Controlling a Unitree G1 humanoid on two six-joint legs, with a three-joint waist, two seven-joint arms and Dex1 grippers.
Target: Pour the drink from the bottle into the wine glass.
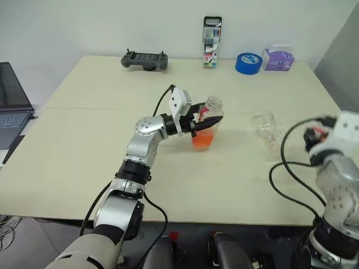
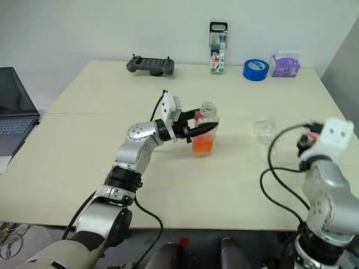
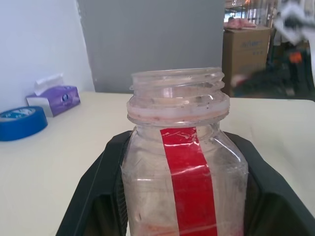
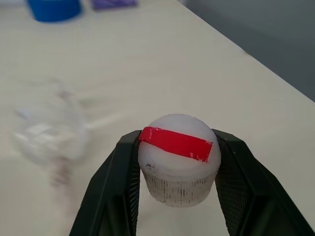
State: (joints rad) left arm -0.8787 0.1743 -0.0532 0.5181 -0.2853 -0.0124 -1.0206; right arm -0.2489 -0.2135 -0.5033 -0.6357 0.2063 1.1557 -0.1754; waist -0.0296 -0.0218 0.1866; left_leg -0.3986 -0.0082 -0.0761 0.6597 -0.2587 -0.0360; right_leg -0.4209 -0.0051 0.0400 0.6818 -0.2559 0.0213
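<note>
At the middle of the table (image 1: pixel 78 145), my left gripper (image 1: pixel 205 124) is shut on the bottle (image 1: pixel 210 117) and holds it upright. The left wrist view shows the bottle (image 3: pixel 184 162) with an uncapped neck and a red label stripe, between the black fingers (image 3: pixel 93 196). The orange-red drink (image 1: pixel 203 140) fills its lower part. The clear wine glass (image 1: pixel 263 124) stands on the table to the bottle's right, and appears blurred in the right wrist view (image 4: pixel 47 135). At the right, near the table's edge, my right gripper (image 4: pixel 177 140) is shut on the white cap with a red stripe (image 4: pixel 177 167).
Along the far edge stand a black game controller (image 1: pixel 145 59), a tall marker pack (image 1: pixel 212 42), a blue tape roll (image 1: pixel 248 63) and a purple tissue box (image 1: pixel 278 58). A laptop (image 1: pixel 11 103) sits off the table's left side.
</note>
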